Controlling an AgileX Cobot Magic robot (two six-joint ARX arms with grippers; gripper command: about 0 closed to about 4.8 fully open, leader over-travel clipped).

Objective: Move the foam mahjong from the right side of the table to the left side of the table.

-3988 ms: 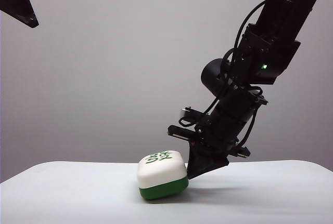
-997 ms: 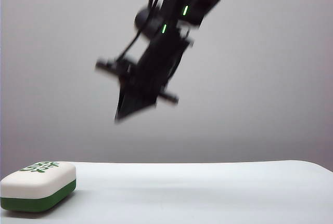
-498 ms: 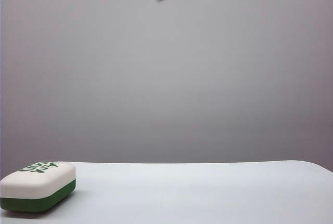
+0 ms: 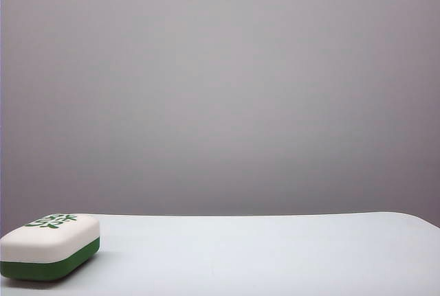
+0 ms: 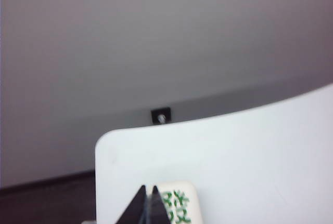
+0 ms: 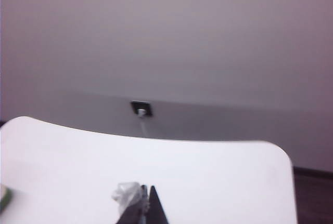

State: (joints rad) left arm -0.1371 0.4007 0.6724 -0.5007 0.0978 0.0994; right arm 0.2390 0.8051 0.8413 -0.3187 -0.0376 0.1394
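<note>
The foam mahjong [image 4: 49, 246] lies flat on the table [image 4: 275, 255] at its far left, near the front edge. Well off to the right, the right gripper [image 6: 145, 203] hangs high above the table, fingertips together. Over on the left, the left gripper [image 5: 147, 203] hangs above the block, fingertips together. Behind the table, a wall socket [image 6: 141, 108] sits low on the wall.

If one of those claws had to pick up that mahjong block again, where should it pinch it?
Probably from above, fingers across the short width of the foam mahjong, on its long sides. It lies flat on the table with its printed face up. The left gripper and the right gripper are both raised and shut.
</note>
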